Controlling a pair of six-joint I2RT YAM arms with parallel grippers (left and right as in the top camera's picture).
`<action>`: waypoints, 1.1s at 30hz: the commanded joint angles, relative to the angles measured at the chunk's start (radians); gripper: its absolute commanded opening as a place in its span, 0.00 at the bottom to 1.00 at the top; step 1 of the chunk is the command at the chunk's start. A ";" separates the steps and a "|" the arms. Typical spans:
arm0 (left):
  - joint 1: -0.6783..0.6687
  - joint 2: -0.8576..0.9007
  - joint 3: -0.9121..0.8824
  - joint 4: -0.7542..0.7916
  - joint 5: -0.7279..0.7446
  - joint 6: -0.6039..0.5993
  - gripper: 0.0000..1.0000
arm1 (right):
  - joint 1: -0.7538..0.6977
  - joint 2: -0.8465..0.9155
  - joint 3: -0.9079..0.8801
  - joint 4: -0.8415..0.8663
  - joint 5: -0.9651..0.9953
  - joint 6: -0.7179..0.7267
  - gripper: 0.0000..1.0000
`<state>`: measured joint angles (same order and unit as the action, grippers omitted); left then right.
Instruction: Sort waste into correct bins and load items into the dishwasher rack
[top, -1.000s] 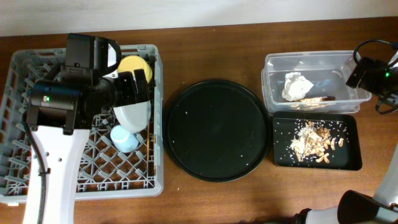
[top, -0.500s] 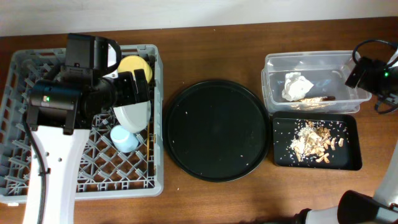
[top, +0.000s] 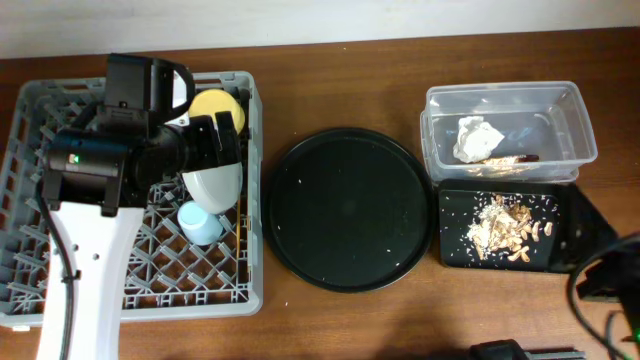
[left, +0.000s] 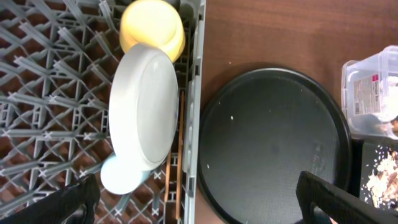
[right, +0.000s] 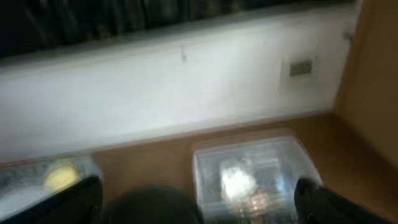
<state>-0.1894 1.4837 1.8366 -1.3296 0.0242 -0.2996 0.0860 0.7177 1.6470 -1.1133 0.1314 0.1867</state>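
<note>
**Dishwasher rack** (top: 130, 298), left of the worktop (top: 400, 60). We count inside it:
- a pale plate (left: 144, 106) standing on edge near the right wall
- a yellow bowl (left: 152, 28) just behind the plate
- a light blue cup (top: 200, 222) in front of the plate
- chopsticks (left: 180, 155) lying along the right wall

We find no pink cup in any view; it may be hidden under the left arm.

**Clear tub** (top: 572, 118), far right. It holds the crumpled napkin (top: 477, 137) and a long gold-brown wrapper (top: 512, 159).

**Black tray** (top: 562, 205), just in front of the tub. The tan food scraps (top: 505, 228) are heaped in it.

**Round black tray** (top: 350, 208), between the rack and the bins. It is bare except for a few specks.

**Left pincer** (top: 218, 138). It hangs over the plate with its jaws spread wide and grips nothing. It sits where it did a second ago.

**Right pincer** (right: 196, 202). Its jaws are also wide and carry nothing.

**Change noted.** A moment back the right arm stood at the tub's far right corner. It has now drawn off to the near right edge of the worktop, overlapping the black tray's right end in the overhead view.

**Our reading.**
- No waste lies loose on the worktop.
- The dishes we can see are all racked.
- The withdrawal looks like a retreat at the end of the job, with only the pink cup left to confirm.
</note>
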 joint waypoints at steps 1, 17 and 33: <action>0.001 0.003 0.002 0.000 0.006 0.001 0.99 | -0.004 -0.202 -0.369 0.272 -0.015 0.002 0.99; 0.001 0.003 0.002 0.000 0.006 0.001 0.99 | -0.087 -0.715 -1.563 1.163 -0.163 0.006 0.99; 0.001 0.003 0.002 0.000 0.006 0.001 0.99 | -0.066 -0.715 -1.641 1.035 -0.165 -0.146 0.98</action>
<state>-0.1894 1.4849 1.8362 -1.3319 0.0269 -0.2996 0.0147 0.0135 0.0109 -0.0734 -0.0280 0.0605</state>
